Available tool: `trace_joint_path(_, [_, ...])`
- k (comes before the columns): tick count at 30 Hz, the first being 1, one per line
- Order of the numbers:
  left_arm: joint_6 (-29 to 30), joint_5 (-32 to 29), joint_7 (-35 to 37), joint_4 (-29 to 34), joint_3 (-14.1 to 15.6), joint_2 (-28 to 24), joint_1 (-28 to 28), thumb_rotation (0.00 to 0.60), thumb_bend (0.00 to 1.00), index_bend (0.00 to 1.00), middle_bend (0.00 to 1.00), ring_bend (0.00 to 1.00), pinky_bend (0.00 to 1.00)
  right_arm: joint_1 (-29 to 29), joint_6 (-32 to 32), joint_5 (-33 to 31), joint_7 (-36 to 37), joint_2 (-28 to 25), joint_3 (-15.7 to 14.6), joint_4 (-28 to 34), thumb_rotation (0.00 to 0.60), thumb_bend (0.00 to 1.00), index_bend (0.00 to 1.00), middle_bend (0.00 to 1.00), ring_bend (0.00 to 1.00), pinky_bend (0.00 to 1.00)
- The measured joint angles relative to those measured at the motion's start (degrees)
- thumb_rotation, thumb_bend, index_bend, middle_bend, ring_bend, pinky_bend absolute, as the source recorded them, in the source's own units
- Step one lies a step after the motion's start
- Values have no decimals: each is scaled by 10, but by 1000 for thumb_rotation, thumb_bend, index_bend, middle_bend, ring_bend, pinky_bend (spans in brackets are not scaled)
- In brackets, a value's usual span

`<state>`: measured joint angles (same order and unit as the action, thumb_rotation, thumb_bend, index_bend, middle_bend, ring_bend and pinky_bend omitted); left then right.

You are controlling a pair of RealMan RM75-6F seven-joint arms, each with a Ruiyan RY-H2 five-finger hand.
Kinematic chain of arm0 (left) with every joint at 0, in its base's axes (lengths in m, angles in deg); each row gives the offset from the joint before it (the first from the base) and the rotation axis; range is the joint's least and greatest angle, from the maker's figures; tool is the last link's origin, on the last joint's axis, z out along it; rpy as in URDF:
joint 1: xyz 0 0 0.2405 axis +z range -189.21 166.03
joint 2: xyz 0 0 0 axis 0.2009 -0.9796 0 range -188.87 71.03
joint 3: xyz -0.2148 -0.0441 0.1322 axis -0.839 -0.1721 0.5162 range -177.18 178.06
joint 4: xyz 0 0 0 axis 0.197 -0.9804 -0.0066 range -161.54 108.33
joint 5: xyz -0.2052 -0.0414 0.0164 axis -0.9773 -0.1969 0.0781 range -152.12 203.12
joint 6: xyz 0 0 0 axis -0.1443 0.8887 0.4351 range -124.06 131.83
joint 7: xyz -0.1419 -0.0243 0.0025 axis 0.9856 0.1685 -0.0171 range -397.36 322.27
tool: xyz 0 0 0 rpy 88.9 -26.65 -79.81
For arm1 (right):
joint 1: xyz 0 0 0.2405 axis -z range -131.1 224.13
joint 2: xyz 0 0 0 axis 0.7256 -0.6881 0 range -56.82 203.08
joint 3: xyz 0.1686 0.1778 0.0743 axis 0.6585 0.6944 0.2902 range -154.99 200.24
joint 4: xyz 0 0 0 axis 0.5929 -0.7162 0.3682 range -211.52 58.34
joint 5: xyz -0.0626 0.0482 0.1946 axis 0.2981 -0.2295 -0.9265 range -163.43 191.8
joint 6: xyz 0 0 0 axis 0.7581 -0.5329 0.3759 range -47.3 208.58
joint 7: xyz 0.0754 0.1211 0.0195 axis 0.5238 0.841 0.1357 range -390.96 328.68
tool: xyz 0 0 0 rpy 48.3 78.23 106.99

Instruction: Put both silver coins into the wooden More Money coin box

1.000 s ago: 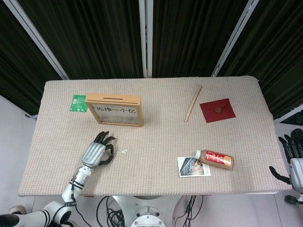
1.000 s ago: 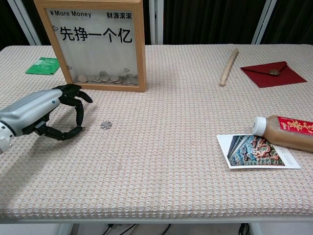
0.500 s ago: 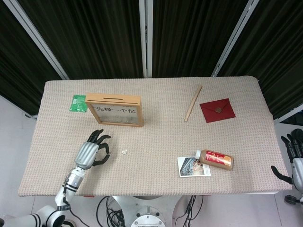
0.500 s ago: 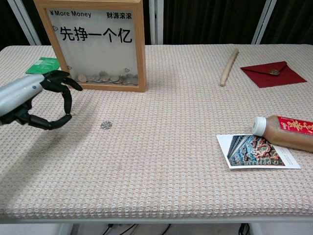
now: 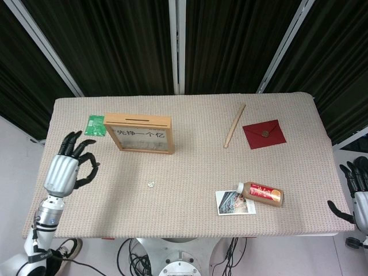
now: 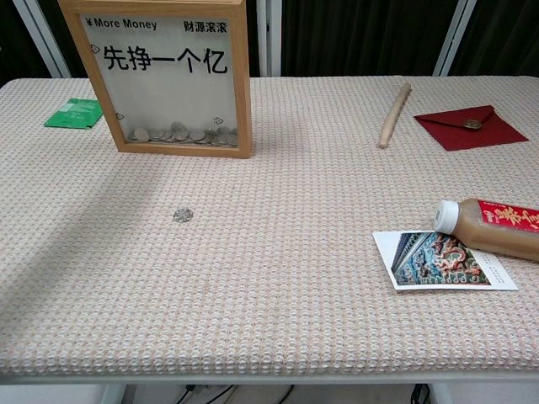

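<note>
One silver coin [image 5: 150,184] [image 6: 182,215] lies flat on the woven table mat, in front of the wooden More Money coin box [image 5: 139,133] [image 6: 168,76]. The box stands upright with its slot on top, and several coins [image 6: 181,133] rest inside along the bottom. I see no second loose coin. My left hand [image 5: 69,164] hovers at the table's left edge, well left of the coin, with its fingers curved and apart and nothing visible in them. It is outside the chest view. My right hand [image 5: 357,192] hangs beyond the right edge, fingers apart and empty.
A green packet [image 5: 95,125] [image 6: 74,112] lies left of the box. At the back right are a wooden stick [image 5: 234,125] [image 6: 394,114] and a red envelope [image 5: 264,133] [image 6: 469,126]. A bottle [image 5: 261,192] [image 6: 493,227] lies on a photo card [image 5: 234,203] [image 6: 442,261] at the front right.
My left hand has drawn away from beside the coin, moving left to the table's edge and out of the chest view. The coin has stayed where it was.
</note>
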<state>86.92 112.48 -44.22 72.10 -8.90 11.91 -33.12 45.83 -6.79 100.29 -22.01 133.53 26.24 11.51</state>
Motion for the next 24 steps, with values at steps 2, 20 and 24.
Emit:
trace_joint_path(2, [-6,-14,-16,13,-25,-28,-10,600,451,640,222,6,7,2,-3,-2,2,-2,1,0,600,176,0,0,0,0])
trace_joint_path(20, [-310,-254,8,11,-149,-105,-210,600,449,617,221,6,3,4,-4,-5,-9,-5,3,14,600,176,0,0,0,0])
trace_joint_path(24, [-353,-291,15,-25,-153,-93,-252,600,451,617,221,6,3,3,-2,-6,-7,-1,2,10,600,176,0,0,0,0])
